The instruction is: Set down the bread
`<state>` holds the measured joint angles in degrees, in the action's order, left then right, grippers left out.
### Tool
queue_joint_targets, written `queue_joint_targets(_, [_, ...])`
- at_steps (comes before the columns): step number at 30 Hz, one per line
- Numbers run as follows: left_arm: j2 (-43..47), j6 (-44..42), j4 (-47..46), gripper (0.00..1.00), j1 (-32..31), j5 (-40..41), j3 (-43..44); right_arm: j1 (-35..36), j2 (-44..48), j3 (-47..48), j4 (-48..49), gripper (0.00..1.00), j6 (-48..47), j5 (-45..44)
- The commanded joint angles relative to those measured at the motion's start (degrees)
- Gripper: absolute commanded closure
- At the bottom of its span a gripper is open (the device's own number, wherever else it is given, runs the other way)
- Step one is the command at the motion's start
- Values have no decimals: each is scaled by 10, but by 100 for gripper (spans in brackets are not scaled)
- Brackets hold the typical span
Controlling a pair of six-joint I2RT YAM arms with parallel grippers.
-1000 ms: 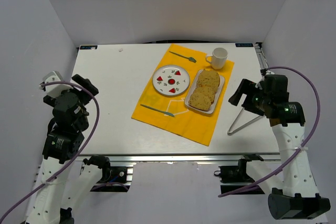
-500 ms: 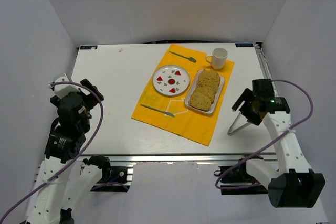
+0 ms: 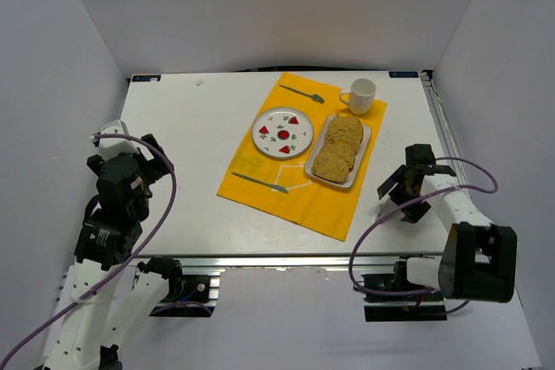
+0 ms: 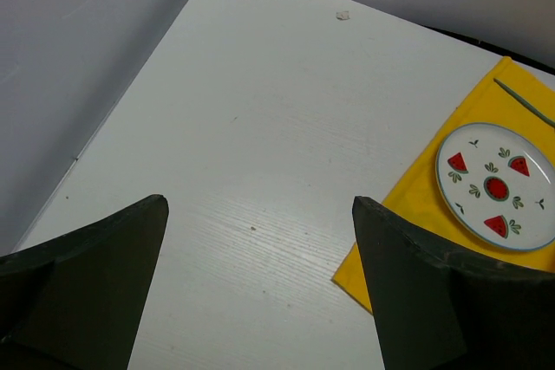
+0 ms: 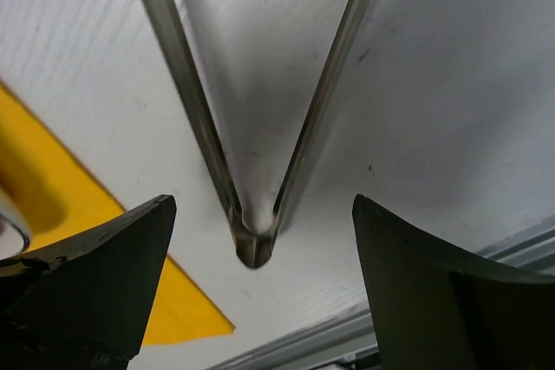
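Three oval, golden-tan slices of bread with darker brown crusts lie overlapped in a row on a white rectangular tray (image 3: 362, 155). The bread (image 3: 330, 165) nearest the arms rests at the tray's near end, partly over the next slice.

The tray sits on a yellow cloth placemat (image 3: 303, 201), to the left of the right gripper (image 3: 406, 194) and a little farther out, well apart from it.

The right gripper hangs low over the white table (image 3: 191, 145) with its jaws spread wide and nothing held. In its wrist view the joined end of a pair of V-shaped metal tongs (image 5: 251, 240) lies between the two dark fingers (image 5: 104, 275), with bare table on either side; whether a finger touches the metal cannot be told.

Left of the tray lies a round white plate (image 3: 270, 127) painted with watermelon wedges. Beyond the tray stands a white mug (image 3: 362, 95).

The left gripper (image 4: 258, 205) is held above bare table far to the left, jaws parted and empty.
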<state>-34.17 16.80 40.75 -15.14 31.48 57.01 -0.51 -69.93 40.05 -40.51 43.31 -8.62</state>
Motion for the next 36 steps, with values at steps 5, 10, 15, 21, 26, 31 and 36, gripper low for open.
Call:
queue_joint_targets(5, [-13,-7,-2,2,-2,-5,-13,-33,-79,14,99,11,-30,-25])
queue_joint_targets(10, [-27,1,5,2,-2,10,-4,-43,-143,46,127,11,-57,-42])
queue_joint_targets(15, [-30,-3,9,2,-2,24,2,-43,-189,78,130,11,-74,-55])
queue_joint_targets(21, [-34,0,12,2,-2,29,-1,-44,-209,89,141,13,-95,-66])
queue_joint_targets(26, [-35,8,17,2,-2,28,-1,-45,-207,85,159,15,-86,-65])
queue_joint_targets(31, [-34,5,20,2,-1,29,-1,-45,-211,82,164,28,-72,-64])
queue_joint_targets(36, [-34,0,23,2,-2,28,-1,-45,-204,74,166,44,-67,-74])
